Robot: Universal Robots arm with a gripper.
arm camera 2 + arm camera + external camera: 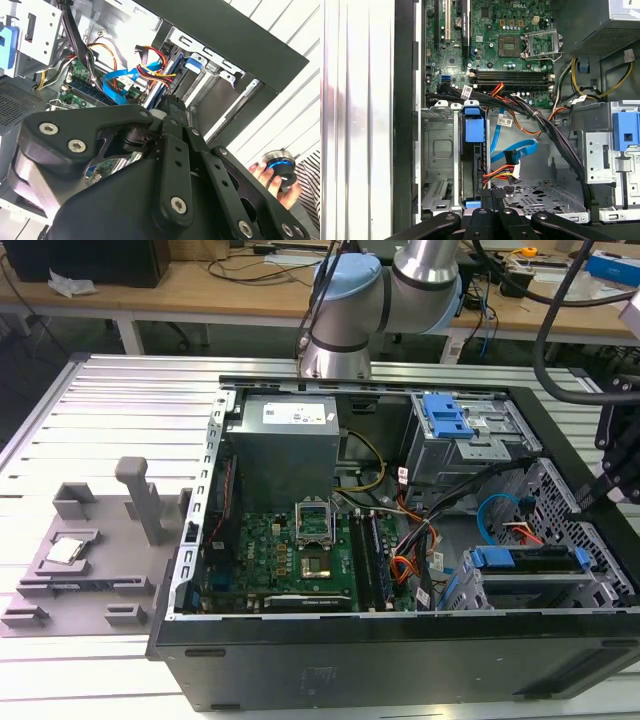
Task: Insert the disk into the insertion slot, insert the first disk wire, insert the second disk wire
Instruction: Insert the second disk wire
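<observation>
The disk point(474, 131) sits in the insertion slot point(540, 592) (blue carrier outward) while the claw point(493, 192), its fingers pressed together, hovers beside loose wires point(496, 174).

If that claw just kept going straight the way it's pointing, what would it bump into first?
Probably the red, yellow and black wire bundle, which lies just ahead of the gripper and beside the disk. Depth is hard to judge here.
</observation>
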